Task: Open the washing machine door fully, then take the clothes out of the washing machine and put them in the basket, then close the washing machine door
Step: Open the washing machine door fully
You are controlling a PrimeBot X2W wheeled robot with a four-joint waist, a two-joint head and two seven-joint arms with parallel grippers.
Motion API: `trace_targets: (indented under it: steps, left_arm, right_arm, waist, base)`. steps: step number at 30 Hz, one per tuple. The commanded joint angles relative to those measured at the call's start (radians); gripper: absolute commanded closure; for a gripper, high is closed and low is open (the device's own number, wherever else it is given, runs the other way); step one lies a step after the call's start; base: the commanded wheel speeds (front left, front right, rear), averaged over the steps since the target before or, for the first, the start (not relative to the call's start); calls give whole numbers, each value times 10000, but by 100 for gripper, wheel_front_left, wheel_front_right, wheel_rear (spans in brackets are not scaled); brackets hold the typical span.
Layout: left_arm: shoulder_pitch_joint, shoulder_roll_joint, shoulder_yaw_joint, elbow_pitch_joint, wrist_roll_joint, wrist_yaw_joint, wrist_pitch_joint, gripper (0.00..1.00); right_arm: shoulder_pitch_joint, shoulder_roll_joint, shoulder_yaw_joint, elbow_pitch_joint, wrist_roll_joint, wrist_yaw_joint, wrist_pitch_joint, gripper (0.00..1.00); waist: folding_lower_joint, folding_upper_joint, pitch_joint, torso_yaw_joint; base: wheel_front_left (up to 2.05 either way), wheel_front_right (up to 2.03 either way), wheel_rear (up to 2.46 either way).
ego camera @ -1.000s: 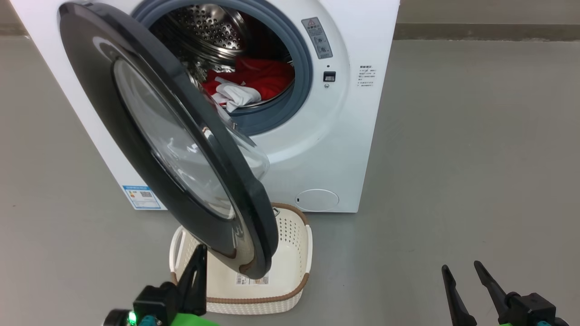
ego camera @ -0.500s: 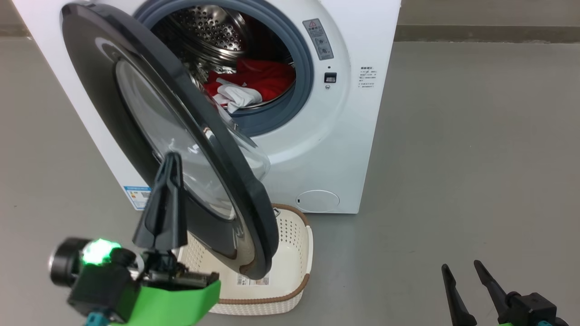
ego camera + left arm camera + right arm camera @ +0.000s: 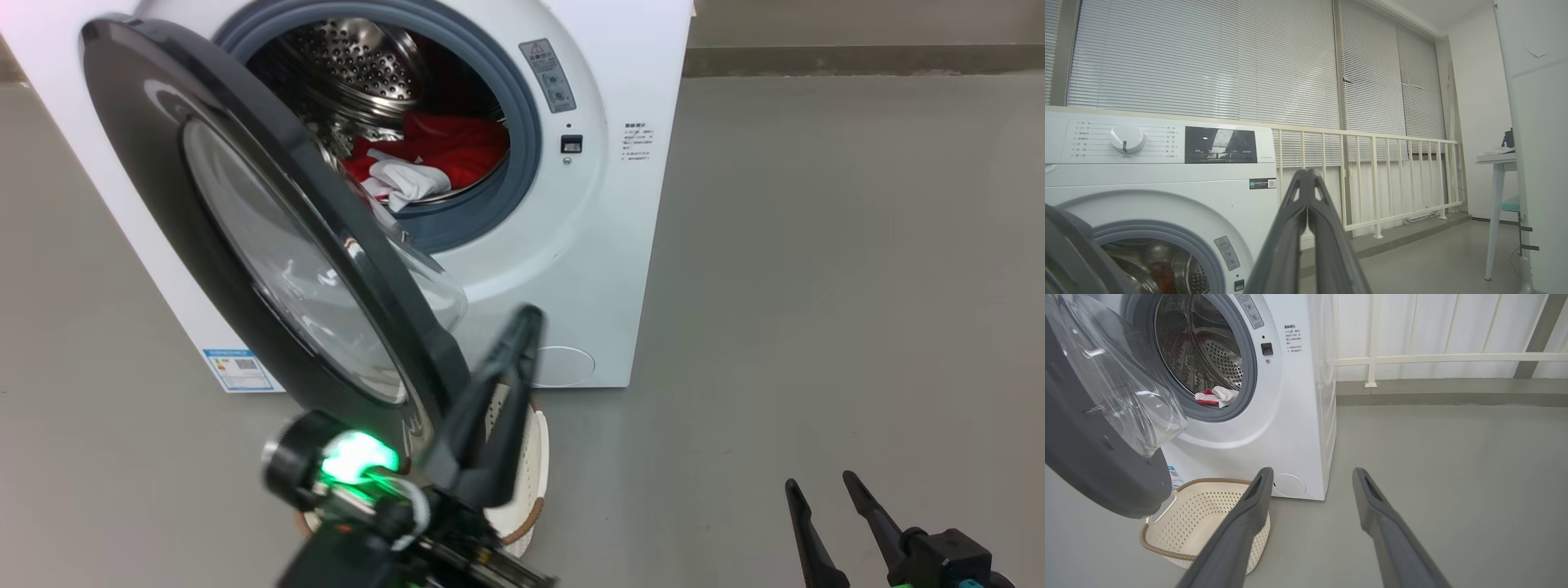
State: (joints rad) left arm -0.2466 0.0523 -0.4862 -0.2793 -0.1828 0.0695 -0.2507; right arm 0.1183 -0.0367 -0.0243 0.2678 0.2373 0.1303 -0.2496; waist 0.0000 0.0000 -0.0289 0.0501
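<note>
A white front-loading washing machine stands on a grey floor, at the far left of the scene. Its round door, with a wide black rim and a bulging clear window, is hinged on the left. It stands partly open, swung out toward the near side.

Through the opening, ringed by a grey-blue gasket, the perforated steel drum shows. The clothes, bright red, lie at the bottom of the drum. A small white cloth sits on top of them by the front lip.

A cream perforated basket with a brown rim sits on the floor just in front of the machine, partly under the door's lower edge. No clothes show in the part of it that can be seen.

The left tool rises at the near left, its two dark fingers pressed together and gripping nothing. Its tips are just right of the door's lower edge; whether they touch it cannot be told.

The right tool is low at the near right over bare floor, well apart from the machine. Its fingers are spread wide and empty.

A white railing runs behind the machine on the right.
</note>
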Motion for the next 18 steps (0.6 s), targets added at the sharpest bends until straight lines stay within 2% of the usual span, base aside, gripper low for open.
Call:
trace_targets:
  steps: [1,9,18]
  left_arm:
    - [-333,0,22,-18,-204,-50,102,100]
    - [-109,-17,-1190,1795,-1542,28,434,100]
    - [-429,-19,-1437,4179,-2457,424,578,100]
  right_arm:
    - [-495,-135,238,-209,-35,4,-121,0]
    - [-495,-135,242,-178,-51,4,-121,0]
    - [-576,-135,280,-153,-60,4,-122,0]
  waist:
    - [0,0,11,-43]
    - [0,0,100,-165]
    - [0,0,187,-290]
  base:
    - [0,0,0]
    - [0,0,0]
    - [0,0,0]
